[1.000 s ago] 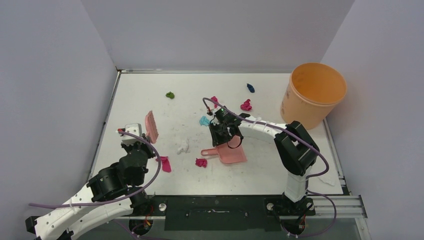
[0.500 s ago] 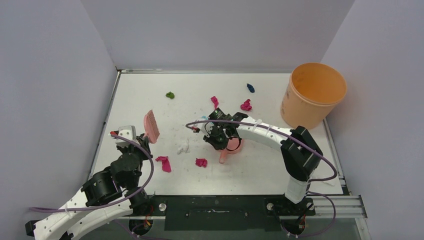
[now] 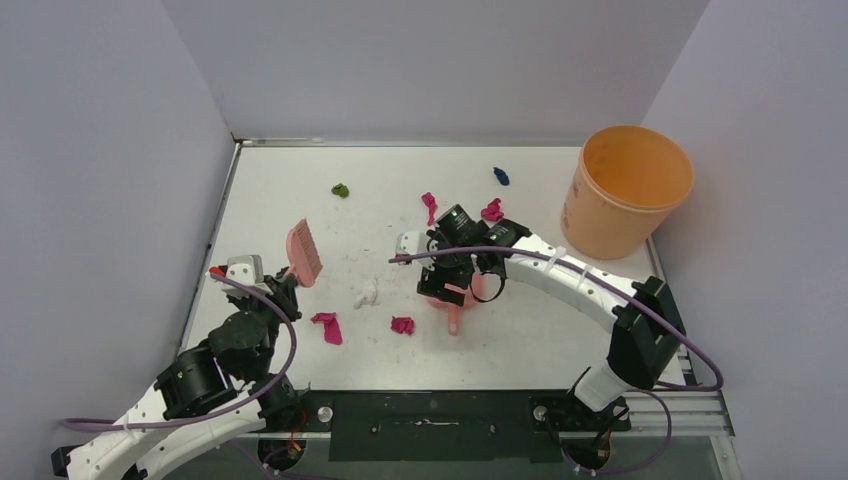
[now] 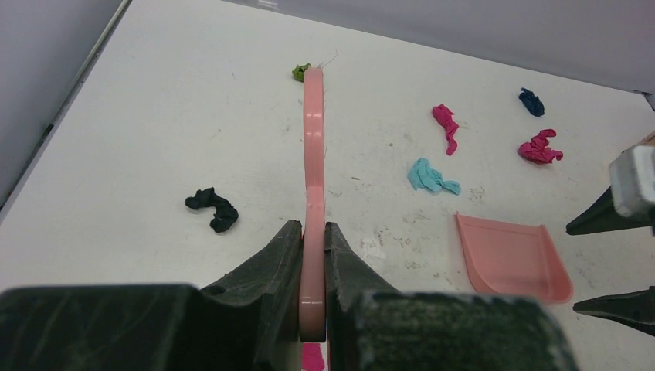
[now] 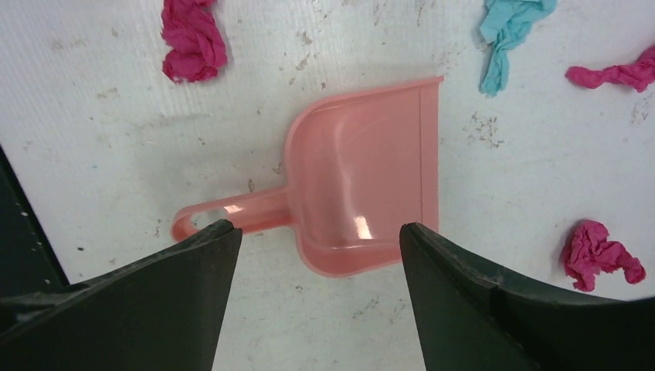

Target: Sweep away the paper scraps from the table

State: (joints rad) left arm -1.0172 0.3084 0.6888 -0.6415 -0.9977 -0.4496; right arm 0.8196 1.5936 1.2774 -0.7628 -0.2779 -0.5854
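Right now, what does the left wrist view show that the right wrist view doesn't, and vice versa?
Only left wrist: the pink plastic hand brush, clamped in the left hand, plus a green paper wad, a dark blue one and a blackish one. Only right wrist: the looped handle of the pink plastic dustpan and a magenta wad near it. Both: the dustpan's tray, the open right hand, a cyan wad and two more magenta wads.
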